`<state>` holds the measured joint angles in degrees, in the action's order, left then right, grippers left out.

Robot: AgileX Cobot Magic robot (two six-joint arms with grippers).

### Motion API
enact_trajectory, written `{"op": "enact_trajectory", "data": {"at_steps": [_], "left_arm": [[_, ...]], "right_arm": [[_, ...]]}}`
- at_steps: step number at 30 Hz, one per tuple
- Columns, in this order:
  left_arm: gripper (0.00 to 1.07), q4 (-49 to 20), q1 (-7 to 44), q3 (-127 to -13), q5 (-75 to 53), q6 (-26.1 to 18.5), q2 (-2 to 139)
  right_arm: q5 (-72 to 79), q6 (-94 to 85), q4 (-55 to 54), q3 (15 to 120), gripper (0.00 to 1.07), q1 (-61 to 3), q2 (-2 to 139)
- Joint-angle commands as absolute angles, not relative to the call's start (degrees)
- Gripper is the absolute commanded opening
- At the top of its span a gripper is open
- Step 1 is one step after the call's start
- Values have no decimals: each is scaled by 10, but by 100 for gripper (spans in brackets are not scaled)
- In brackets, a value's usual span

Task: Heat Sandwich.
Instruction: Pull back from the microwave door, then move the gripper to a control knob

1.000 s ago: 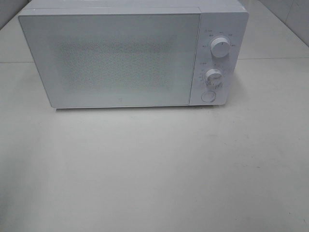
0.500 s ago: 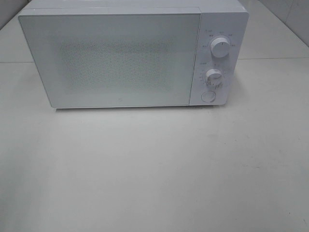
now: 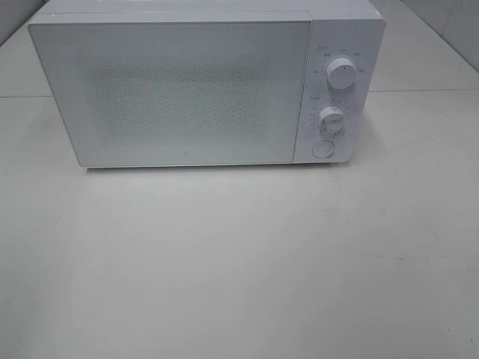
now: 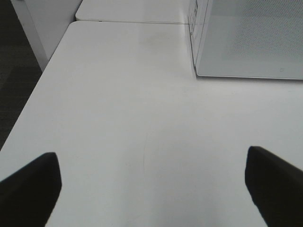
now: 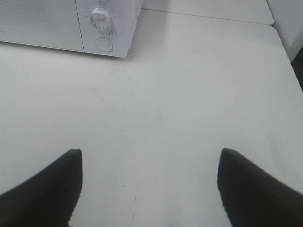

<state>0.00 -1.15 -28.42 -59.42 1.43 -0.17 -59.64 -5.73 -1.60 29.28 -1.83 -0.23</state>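
Since both sets of jaws stand wide apart w/ nothing between them, neither arm holds anything. Left jaws: 2 dark fingertips [image 4: 28, 189] at the frame edges, only bare white table [image 4: 142, 118] between & ahead of them. Right jaws: same, 2 fingertips [image 5: 47, 189] spread, plain table between. Neither arm shows in the high view, so both look to hang back at the near side.

Further ahead of the left jaws sits the microwave [image 3: 187, 90], door [image 4: 251, 42] shut flush; they face the door's corner away from the controls. Ahead of the right jaws is the control end: lower knob [image 5: 99, 16] w/ round button [image 5: 104, 44] just below it. The upper knob [image 3: 342, 75] shows in the high view only.

The sandwich isn't in any view, and none lies on the table ahead of either jaws. Can't tell if it's behind the dotted door panel.

Change vs the 2 earlier high views: none. Door shut, knobs same, no arm entered. My read: an idle beat, either before the door gets opened or w/ heating already set; can't tell which. If the door must open, the button ahead of the right jaws is prob the way in.
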Motion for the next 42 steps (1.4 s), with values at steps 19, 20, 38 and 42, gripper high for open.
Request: {"op": "enact_trajectory", "data": {"at_steps": [19, 20, 38, 42], "left_arm": [[101, -7, -13, -283, -589, 16, -18], [101, -7, -13, -283, -589, 16, -18], [101, -7, -13, -283, -589, 16, -18], [101, -7, -13, -283, -589, 16, -18]], "right_arm": [[-594, -54, -18, 292, 76, -14, -17], [-594, -54, -18, 292, 76, -14, -17], [-594, -54, -18, 292, 76, -14, -17], [-594, -54, -18, 292, 76, -14, -17]]}}
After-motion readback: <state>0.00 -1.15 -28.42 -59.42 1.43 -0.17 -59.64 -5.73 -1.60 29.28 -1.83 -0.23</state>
